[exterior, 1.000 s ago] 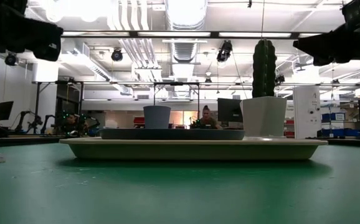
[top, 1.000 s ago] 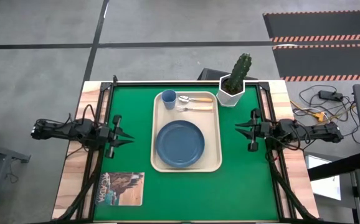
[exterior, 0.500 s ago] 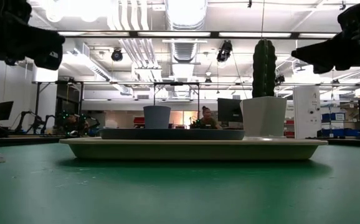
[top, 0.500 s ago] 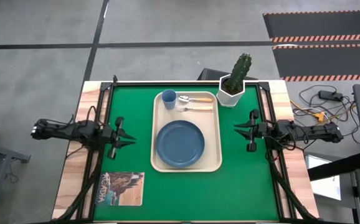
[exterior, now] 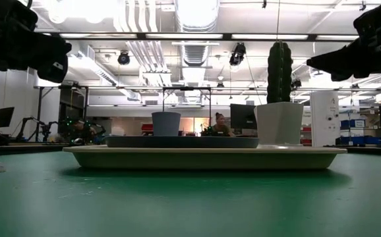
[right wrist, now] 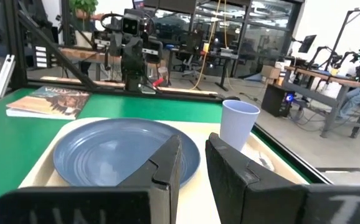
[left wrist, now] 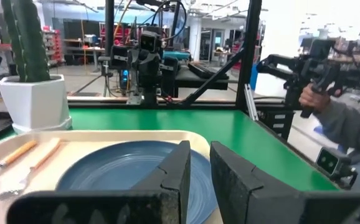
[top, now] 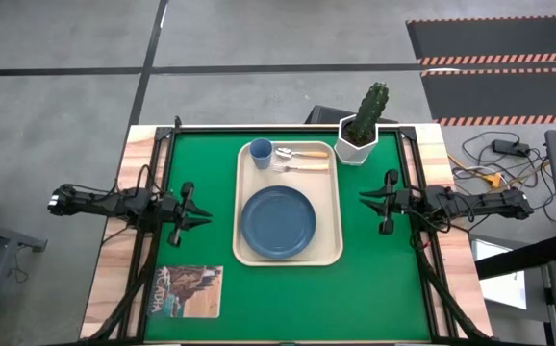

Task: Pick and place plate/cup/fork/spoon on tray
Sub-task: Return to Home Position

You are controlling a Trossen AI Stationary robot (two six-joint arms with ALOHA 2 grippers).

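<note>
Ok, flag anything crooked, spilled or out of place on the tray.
Nothing stands out. The plate lies flat on the tray, the cup stands upright in one corner, and the spoon and fork lie side by side beside it. The left gripper and right gripper hang empty at either side.

No word, brand or number can be read with certainty. The picture-covered booklet (top: pixel 189 290) on the tabletop (top: pixel 201 154) carries a title line on its cover, too small to make out in the high view and too blurred in the right wrist view. Pale lettering that begins with a large T runs along the body of the right claw (right wrist: pixel 192 143), cut off at the frame edge.
</note>
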